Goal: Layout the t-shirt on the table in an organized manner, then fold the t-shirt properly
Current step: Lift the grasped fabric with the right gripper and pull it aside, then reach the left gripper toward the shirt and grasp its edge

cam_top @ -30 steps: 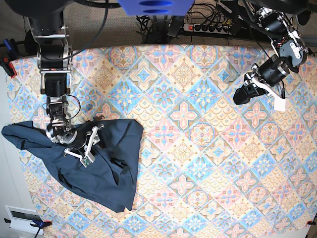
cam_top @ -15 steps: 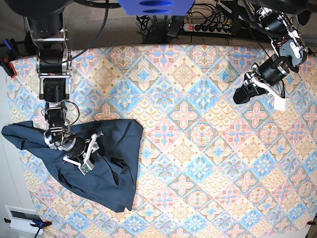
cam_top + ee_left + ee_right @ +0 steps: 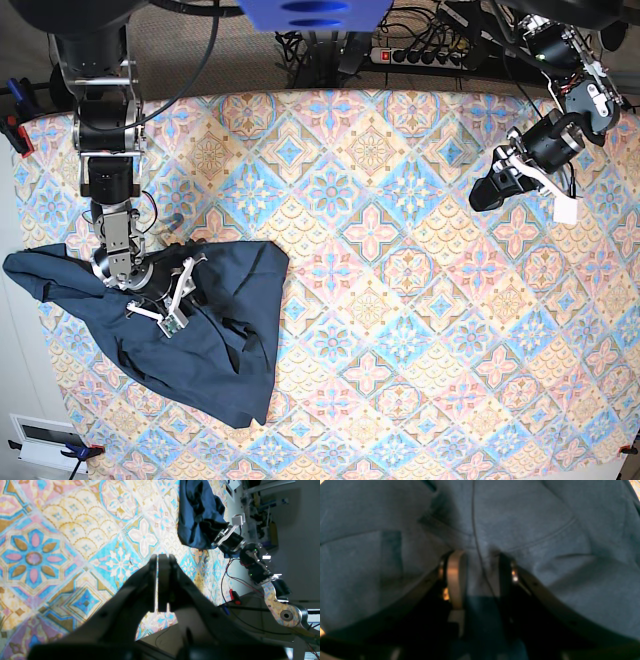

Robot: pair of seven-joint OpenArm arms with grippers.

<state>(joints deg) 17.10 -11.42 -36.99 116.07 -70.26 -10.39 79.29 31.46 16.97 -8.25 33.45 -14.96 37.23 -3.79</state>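
A wide table (image 3: 400, 250) in a tiled cloth of blue, pink and cream fills the base view, with cables and a power strip (image 3: 425, 55) along its far edge. The t-shirt (image 3: 215, 335) lies crumpled in a dark heap near the table's left edge in that view, one part trailing out toward the edge. The right gripper (image 3: 180, 295) sits low on the shirt; in its wrist view the fingers (image 3: 455, 577) stand partly apart with a ridge of fabric between them, though I cannot tell whether they pinch it. The left gripper (image 3: 160, 562) hangs over bare cloth at the far right of the base view, well apart from the shirt, jaws pressed together and holding nothing.
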